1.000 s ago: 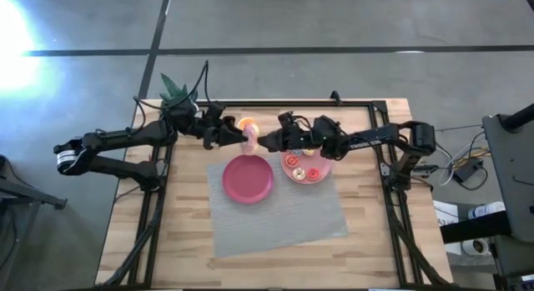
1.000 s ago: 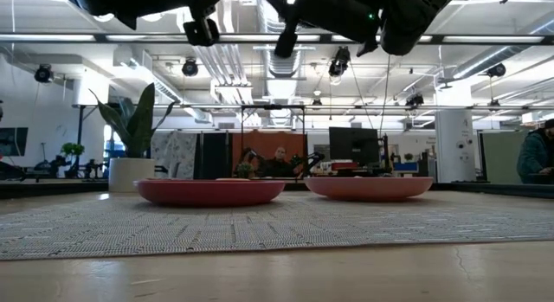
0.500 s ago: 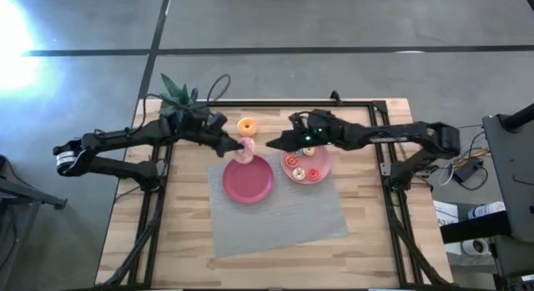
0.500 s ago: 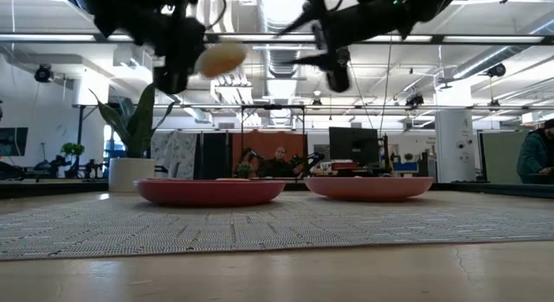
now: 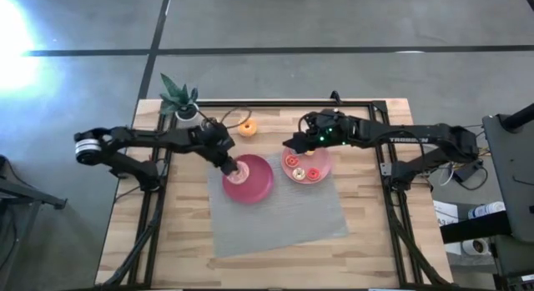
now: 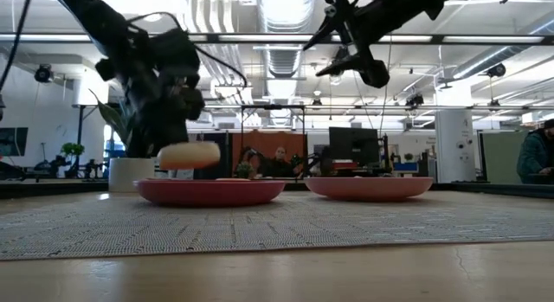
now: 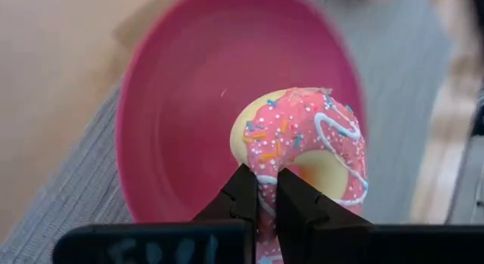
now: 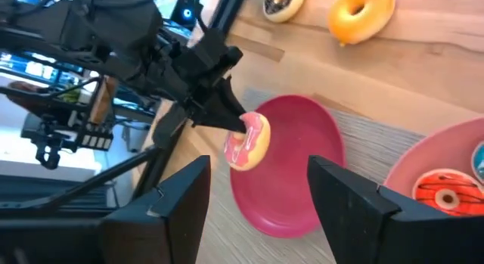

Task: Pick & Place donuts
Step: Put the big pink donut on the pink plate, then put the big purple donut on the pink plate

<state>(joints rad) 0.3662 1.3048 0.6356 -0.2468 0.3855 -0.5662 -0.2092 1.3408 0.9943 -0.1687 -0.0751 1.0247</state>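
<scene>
My left gripper (image 5: pixel 234 164) is shut on a pink-iced donut (image 7: pixel 304 149) with sprinkles, low over the magenta plate (image 5: pixel 259 188) on the grey mat; the low view shows the donut (image 6: pixel 189 155) just above the plate's rim (image 6: pixel 208 191). My right gripper (image 5: pixel 288 147) is open and empty, raised above the far left edge of the pink plate (image 5: pixel 324 165), which holds several small donuts (image 5: pixel 294 161). An orange donut (image 5: pixel 247 127) lies flat on the wood beyond the magenta plate; it also shows in the right wrist view (image 8: pixel 361 10). My left gripper pinches one side of the donut's ring (image 7: pixel 266 182) between its two fingers, one finger (image 7: pixel 243 194) on the outer rim and the other (image 7: pixel 296 203) at the hole. The fingers slant down from the table's left. The donut hangs about level, clear of the plate.
A small potted green plant (image 5: pixel 178 97) stands at the table's far left corner. Another donut (image 8: pixel 283 1) lies on the wood near the orange one. The grey mat (image 5: pixel 275 216) has free room toward the near edge. People sit in the room behind the table.
The two grippers, which met at the pink-iced donut high above the table, have parted. My left gripper has carried the donut down and toward the near edge, to just over the magenta plate. My right gripper has drawn back toward the table's right.
</scene>
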